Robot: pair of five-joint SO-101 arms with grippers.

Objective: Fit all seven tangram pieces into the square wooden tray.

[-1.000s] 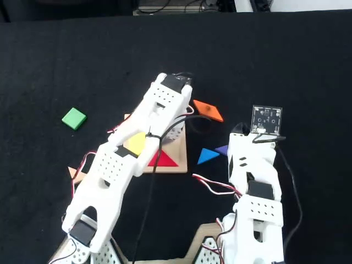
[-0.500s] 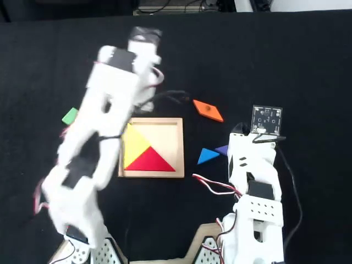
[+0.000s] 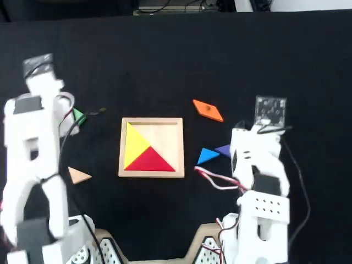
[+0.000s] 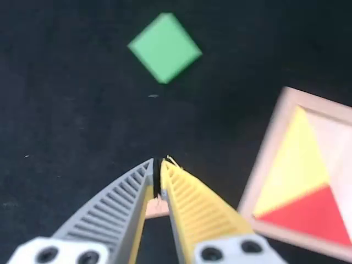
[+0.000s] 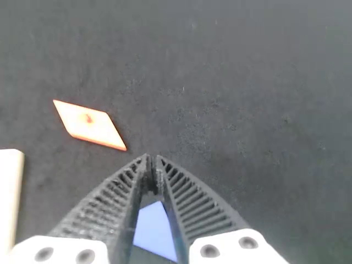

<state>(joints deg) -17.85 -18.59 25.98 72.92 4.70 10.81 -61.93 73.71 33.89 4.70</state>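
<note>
The square wooden tray (image 3: pixel 151 122) holds a yellow triangle (image 3: pixel 136 144) and a red triangle (image 3: pixel 152 161). My left arm (image 3: pixel 33 137) stands at the table's left side and partly hides the green square (image 3: pixel 78 116). Its gripper (image 4: pixel 159 165) is shut on nothing, with the green square (image 4: pixel 164 48) ahead of its tips and the tray (image 4: pixel 275 143) off to one side. A tan triangle (image 3: pixel 78 176) lies near that arm. My right gripper (image 5: pixel 151 162) is shut and empty above a bluish piece (image 5: pixel 153 228), with the orange parallelogram (image 5: pixel 88 125) nearby.
The orange parallelogram (image 3: pixel 208 110) lies right of the tray's far corner. A blue triangle (image 3: pixel 207 155) and a purple piece (image 3: pixel 223 149) lie between the tray and my right arm (image 3: pixel 258 165). Black cloth covers the table.
My left arm has swung from over the tray to the far left, which uncovers the tray and hides part of the green square. The right arm has shifted slightly.
</note>
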